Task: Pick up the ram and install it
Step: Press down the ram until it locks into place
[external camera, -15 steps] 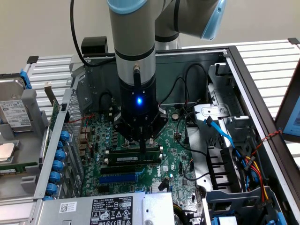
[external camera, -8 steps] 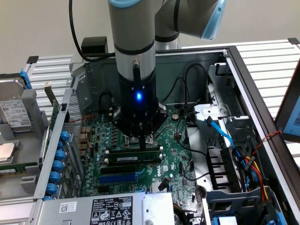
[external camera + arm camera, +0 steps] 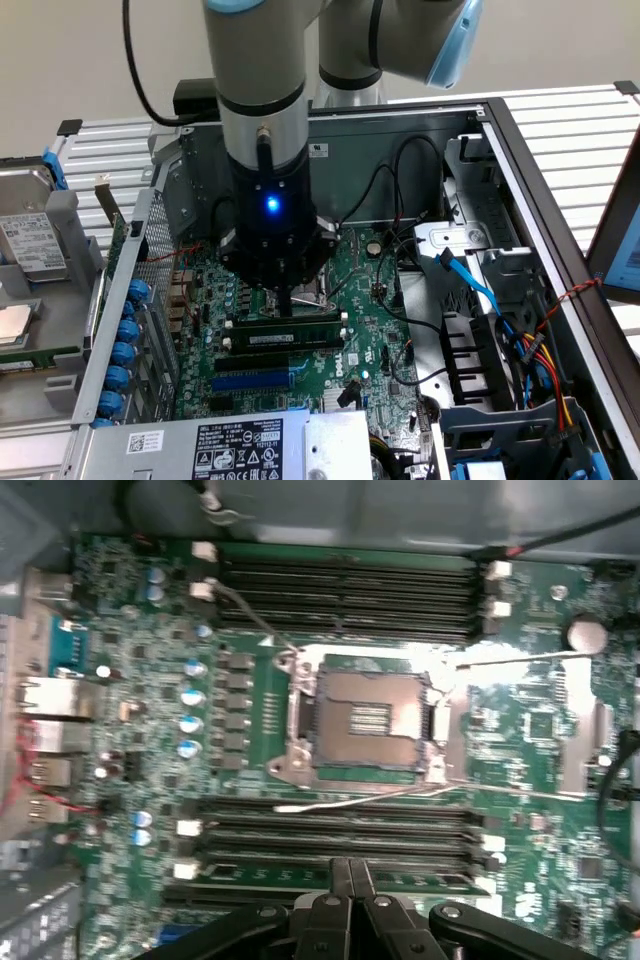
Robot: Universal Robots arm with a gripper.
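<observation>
One ram (image 3: 315, 321) is sitting upright in a motherboard (image 3: 372, 300) slot.
Clenched fingers (image 3: 337, 882) are touching its top edge mid-length, on the near side of the processor socket (image 3: 365, 718), inside the open computer case (image 3: 520, 185).

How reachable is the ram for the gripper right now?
Probably yes. The gripper, fingers shut, sits above the ram standing in its slot, tips at or near its top edge, with nothing between. The cables lie toward the exterior view's right.
</observation>
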